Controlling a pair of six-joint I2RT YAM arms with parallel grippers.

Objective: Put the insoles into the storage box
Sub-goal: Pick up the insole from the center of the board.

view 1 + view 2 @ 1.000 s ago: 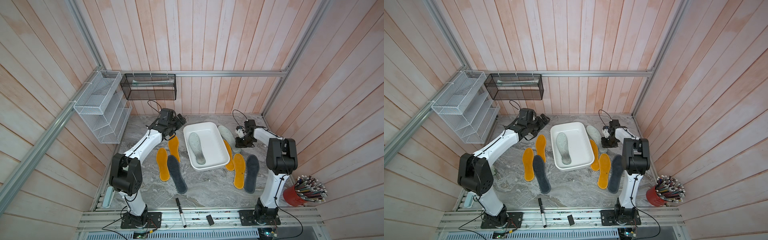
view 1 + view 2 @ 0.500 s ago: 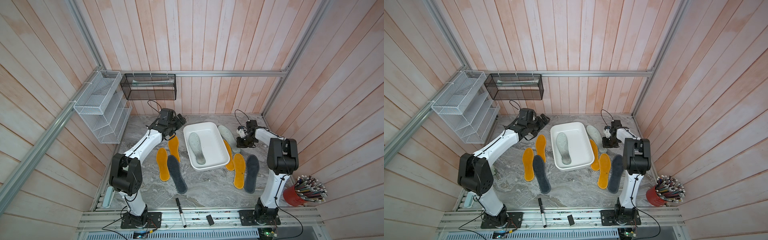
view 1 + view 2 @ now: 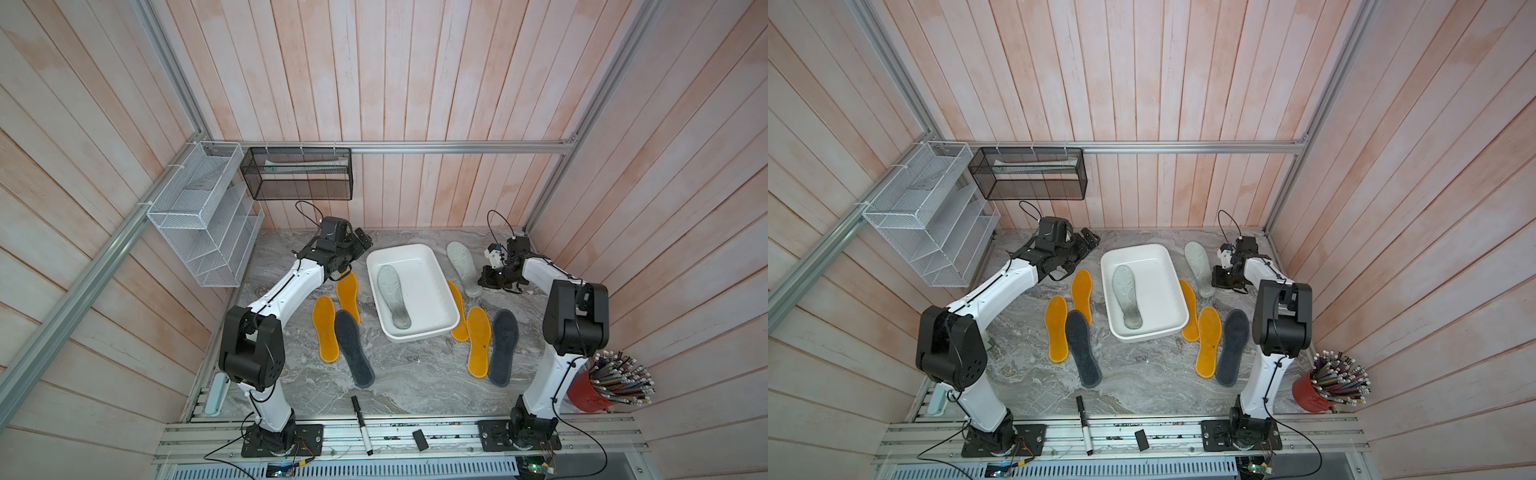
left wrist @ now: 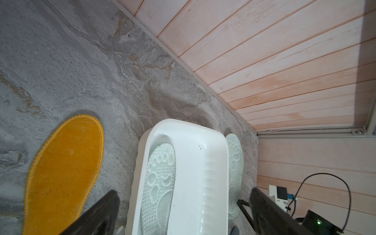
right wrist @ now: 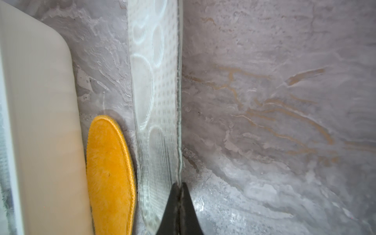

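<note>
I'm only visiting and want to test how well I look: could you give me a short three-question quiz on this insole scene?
1. How many insoles lie inside the storage box?
2. True or false: the left gripper is shut.
3. The right gripper is shut on the edge of: A a yellow insole, B a dark grey insole, C the pale insole beside the box.
Key: 1 one, the pale insole in the box; 2 false, its jaws stand open; 3 C.
</note>
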